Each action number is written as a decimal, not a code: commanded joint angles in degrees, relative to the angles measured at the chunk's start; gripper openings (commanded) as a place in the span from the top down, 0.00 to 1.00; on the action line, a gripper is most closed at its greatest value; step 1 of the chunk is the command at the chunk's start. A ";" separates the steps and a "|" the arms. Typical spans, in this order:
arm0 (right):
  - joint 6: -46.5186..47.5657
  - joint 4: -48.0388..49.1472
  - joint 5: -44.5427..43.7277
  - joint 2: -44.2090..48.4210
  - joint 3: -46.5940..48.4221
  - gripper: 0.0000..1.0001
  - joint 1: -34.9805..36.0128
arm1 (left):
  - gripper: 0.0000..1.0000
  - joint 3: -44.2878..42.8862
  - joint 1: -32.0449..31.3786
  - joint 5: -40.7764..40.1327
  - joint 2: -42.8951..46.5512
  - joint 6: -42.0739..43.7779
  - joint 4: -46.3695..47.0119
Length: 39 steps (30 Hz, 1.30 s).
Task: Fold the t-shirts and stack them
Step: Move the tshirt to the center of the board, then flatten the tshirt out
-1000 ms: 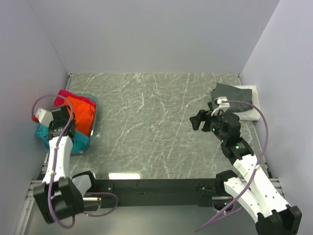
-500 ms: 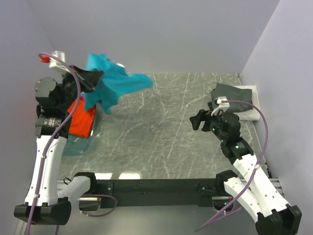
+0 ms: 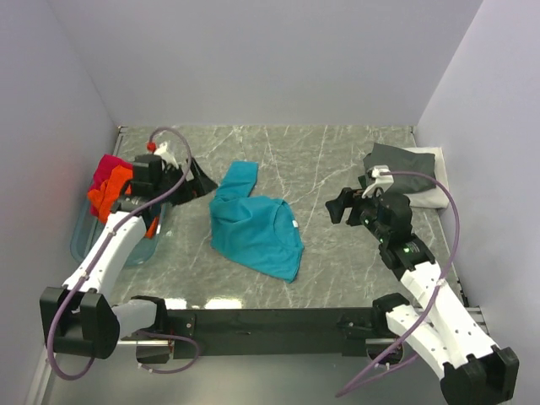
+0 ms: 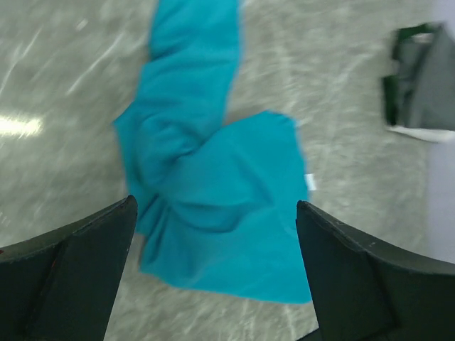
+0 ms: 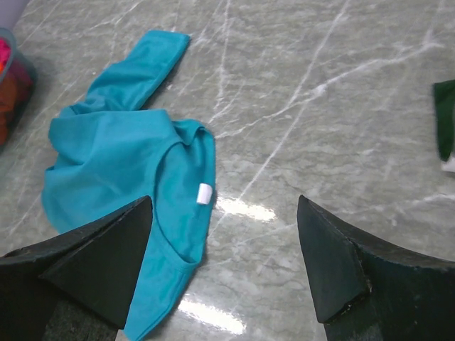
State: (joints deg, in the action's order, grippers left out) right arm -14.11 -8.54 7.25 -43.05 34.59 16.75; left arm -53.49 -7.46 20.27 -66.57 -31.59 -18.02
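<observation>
The counter (image 3: pixel 321 160) carries a crumpled teal t-shirt (image 3: pixel 257 232) near its middle. A tub (image 3: pixel 84 245) at left holds the orange t-shirt (image 3: pixel 105 196) and red t-shirt (image 3: pixel 108 166). The grey t-shirt (image 3: pixel 392 160) and white t-shirt (image 3: pixel 426 181) lie together far right. The left fingers (image 3: pixel 202 180) and right fingers (image 3: pixel 339 207) gape wide, empty.

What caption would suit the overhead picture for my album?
A crumpled teal t-shirt lies on the table between the open left gripper and open right gripper.
</observation>
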 commanded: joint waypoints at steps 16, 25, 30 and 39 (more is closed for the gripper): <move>-9.53 15.74 4.18 -40.51 12.60 0.16 12.25 | 0.01 7.62 -2.55 -12.98 0.91 -1.28 4.31; -7.60 15.83 5.41 -54.76 23.32 0.17 14.88 | 0.01 7.97 -3.87 -13.59 -1.28 -0.93 4.31; -7.16 14.08 4.89 -60.75 27.28 0.18 15.76 | 0.01 7.70 -4.49 -14.12 -1.64 -0.66 3.96; -6.72 11.70 7.25 -65.23 29.83 0.69 16.47 | 0.01 7.53 -5.28 -15.44 -1.29 -0.49 3.34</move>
State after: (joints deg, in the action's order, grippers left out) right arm -21.23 3.31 13.21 -107.22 60.82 32.73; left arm -45.54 -12.29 6.09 -68.40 -32.60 -15.59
